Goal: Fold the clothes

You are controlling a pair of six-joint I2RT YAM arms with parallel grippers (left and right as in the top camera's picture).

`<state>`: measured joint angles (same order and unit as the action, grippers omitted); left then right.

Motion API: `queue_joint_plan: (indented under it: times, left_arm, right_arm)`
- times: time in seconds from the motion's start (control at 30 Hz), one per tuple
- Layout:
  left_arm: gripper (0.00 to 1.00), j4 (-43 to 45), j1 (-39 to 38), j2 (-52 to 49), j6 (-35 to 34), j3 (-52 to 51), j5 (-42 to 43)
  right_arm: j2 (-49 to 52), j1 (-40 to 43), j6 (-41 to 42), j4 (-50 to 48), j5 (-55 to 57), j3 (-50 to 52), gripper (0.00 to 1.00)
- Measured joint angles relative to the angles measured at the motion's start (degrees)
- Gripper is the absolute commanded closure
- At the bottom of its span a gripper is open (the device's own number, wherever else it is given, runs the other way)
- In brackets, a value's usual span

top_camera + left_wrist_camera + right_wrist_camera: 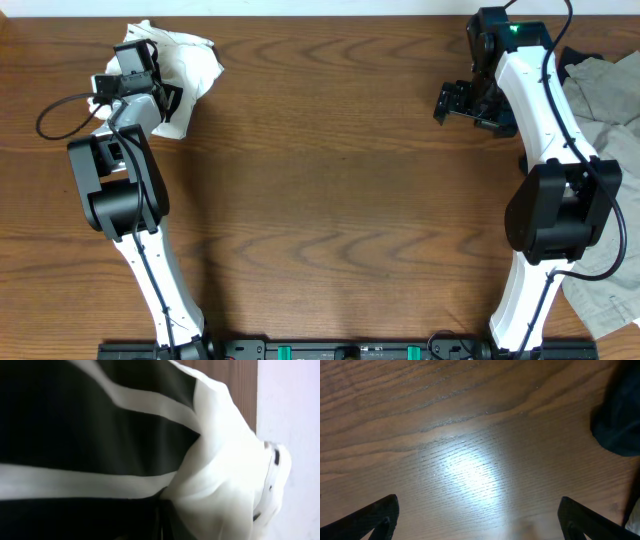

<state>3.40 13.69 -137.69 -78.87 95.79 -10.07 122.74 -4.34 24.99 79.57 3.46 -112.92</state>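
Closest to the overhead camera are two white-and-black robot arms, the left arm (125,205) and the right arm (555,205). They stand over a brown wooden surface (320,180). The left pincer (148,55) is at the far left corner, down in a bunched-up, wrinkly white T-shirt (195,65). The white T-shirt lies there in a heap, not flat. The right pincer (442,103) is at the far right, well apart from the white T-shirt. Its jaws are wide open and hold nothing. A pile of grey cloth (610,100) lies at the right edge of the surface, beside the right arm.

From the left wrist, the white T-shirt (220,460) is right up against the camera and fills most of the picture. Big black letters (75,435) show on it. A thin strip of the surface (240,380) peeks out at the top. The left pincer is closed, but it is hidden, so I cannot tell if cloth is pinched in it.

From the right wrist, the right pincer (480,520) has its two dark fingers (380,517) in the bottom corners, far apart. The surface (470,460) shows between them with a bright spot of light. A dark shape (620,420) at the right edge is too blurry to name.
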Motion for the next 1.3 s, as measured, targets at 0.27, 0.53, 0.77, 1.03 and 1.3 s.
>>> queue_joint_plan:
  times: [0.27, 0.53, 0.77, 1.03, 1.3]
  left_arm:
    - [0.94, 5.6, -0.1, -1.8, -5.2, 0.0, -0.9]
    - [0.94, 9.9, -0.3, -3.7, -5.8, 0.7, -0.8]
    - [0.94, 10.1, -0.3, -3.8, -6.3, 0.7, 0.0]
    - [0.94, 9.0, -1.6, -4.0, -8.2, 1.2, -3.1]
    - [0.94, 10.6, -3.2, -4.3, -7.8, 1.2, -5.0]
  right_arm:
    - [0.0, 0.0, 0.0, 0.0, 0.0, 0.0, 0.01]
    - [0.0, 0.0, 0.0, 0.0, 0.0, 0.0, 0.01]
    - [0.0, 0.0, 0.0, 0.0, 0.0, 0.0, 0.01]
    - [0.0, 0.0, 0.0, 0.0, 0.0, 0.0, 0.01]
    - [0.0, 0.0, 0.0, 0.0, 0.0, 0.0, 0.01]
